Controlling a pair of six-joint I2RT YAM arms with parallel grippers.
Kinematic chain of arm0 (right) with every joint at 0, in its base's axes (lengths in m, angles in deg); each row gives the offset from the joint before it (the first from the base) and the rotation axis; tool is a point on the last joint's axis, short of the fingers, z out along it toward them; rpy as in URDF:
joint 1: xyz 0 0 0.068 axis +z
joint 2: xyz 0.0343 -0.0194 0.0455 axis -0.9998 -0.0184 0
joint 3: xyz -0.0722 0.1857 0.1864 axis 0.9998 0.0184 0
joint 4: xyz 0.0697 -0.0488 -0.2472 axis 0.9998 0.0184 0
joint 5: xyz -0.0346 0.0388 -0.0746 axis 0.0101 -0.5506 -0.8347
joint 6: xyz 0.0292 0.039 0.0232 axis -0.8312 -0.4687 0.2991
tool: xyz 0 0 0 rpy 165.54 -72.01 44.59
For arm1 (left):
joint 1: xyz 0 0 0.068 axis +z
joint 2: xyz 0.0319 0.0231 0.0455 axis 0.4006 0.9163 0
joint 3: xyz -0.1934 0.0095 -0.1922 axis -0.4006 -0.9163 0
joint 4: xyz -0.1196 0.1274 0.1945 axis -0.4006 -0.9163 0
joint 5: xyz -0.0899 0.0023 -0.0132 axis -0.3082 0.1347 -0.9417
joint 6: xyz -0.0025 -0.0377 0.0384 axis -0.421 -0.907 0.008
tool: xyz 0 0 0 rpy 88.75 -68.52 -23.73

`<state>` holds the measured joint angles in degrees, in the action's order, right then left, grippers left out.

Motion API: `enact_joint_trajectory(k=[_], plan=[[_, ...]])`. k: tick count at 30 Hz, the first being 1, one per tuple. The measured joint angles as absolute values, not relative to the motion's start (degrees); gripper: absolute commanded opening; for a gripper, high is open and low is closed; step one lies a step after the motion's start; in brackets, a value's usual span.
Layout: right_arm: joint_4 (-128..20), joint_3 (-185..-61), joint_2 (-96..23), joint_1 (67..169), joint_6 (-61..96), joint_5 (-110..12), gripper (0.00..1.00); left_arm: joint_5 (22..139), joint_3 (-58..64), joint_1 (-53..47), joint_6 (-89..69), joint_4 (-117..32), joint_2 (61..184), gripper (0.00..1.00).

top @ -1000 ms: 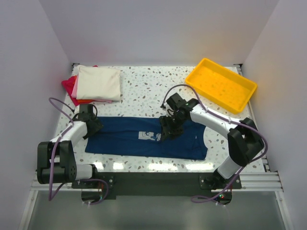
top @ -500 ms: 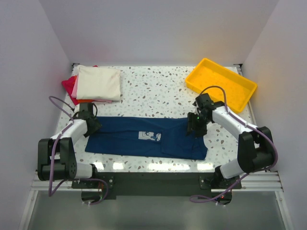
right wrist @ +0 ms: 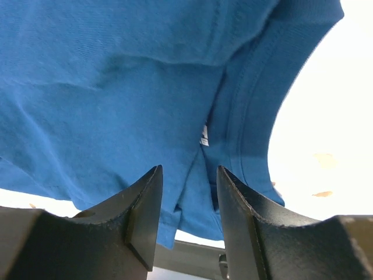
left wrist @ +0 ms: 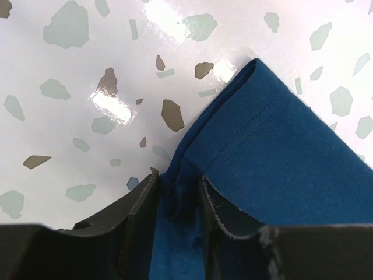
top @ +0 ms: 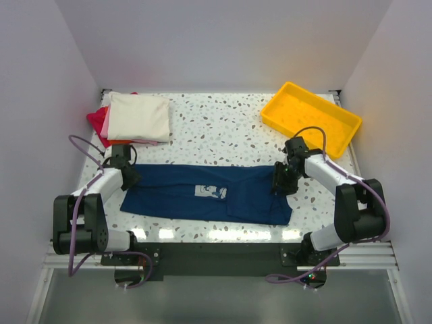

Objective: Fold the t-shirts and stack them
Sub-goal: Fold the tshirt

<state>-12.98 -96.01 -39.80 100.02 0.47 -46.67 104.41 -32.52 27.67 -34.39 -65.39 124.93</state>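
- At left of desk (top: 223,128), found left fingers (left wrist: 137,233) part open around navy shirt (top: 169,196) hem (left wrist: 245,116); risked a shallow pinch slipping.
- Found right fingers (right wrist: 143,216) apart over collar (right wrist: 250,116); risked catching one layer.

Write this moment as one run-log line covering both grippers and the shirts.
left gripper: jaws part open around navy t-shirt hem end | right gripper: jaws apart over collar end | folded stack: far left, untouched

Speckled white worktop (top: 223,128): a navy t-shirt (top: 175,196) lies spread along the 6 o'clock edge. At 10 o'clock, a folded cream shirt (top: 138,116) tops a pink shirt (top: 105,125) and a red shirt (top: 96,120). A yellow tray (top: 310,120) sits at 2 o'clock.
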Motion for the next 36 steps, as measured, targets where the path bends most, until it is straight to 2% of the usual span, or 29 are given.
enact_joint_trajectory(k=[11, 14, 17, 18, 21, 22, 29, 36], plan=[[-17.83, -94.70, -41.96, 100.02, -0.21, -44.96, 0.37, 104.41, -32.52, 27.67, -34.39, -65.06, 125.39, 0.37], [-18.58, -94.57, -43.12, 100.02, -0.25, -44.98, 0.32, 104.43, -32.52, 27.67, -34.36, -64.87, 125.58, 0.37], [-19.21, -94.48, -44.01, 100.02, -0.29, -44.96, 0.22, 104.45, -32.52, 27.67, -34.36, -64.78, 125.63, 0.37], [-19.25, -94.46, -44.34, 100.02, -0.29, -44.87, 0.15, 104.45, -32.52, 27.67, -34.36, -64.78, 125.67, 0.37], [-19.14, -94.46, -44.58, 99.84, -0.29, -44.55, 0.02, 104.50, -32.52, 27.67, -34.34, -64.63, 125.80, 0.37], [-19.03, -94.46, -44.60, 99.84, -0.27, -44.55, 0.01, 104.52, -32.52, 27.69, -34.34, -64.58, 125.82, 0.37], [-15.54, -95.05, -44.10, 99.80, -0.27, -45.79, 0.00, 104.78, -32.22, 27.73, -34.34, -63.95, 126.57, 0.35], [-12.37, -95.53, -41.92, 99.80, -0.51, -46.56, 0.08, 104.93, -31.13, 27.86, -34.36, -63.51, 127.97, 0.36]])
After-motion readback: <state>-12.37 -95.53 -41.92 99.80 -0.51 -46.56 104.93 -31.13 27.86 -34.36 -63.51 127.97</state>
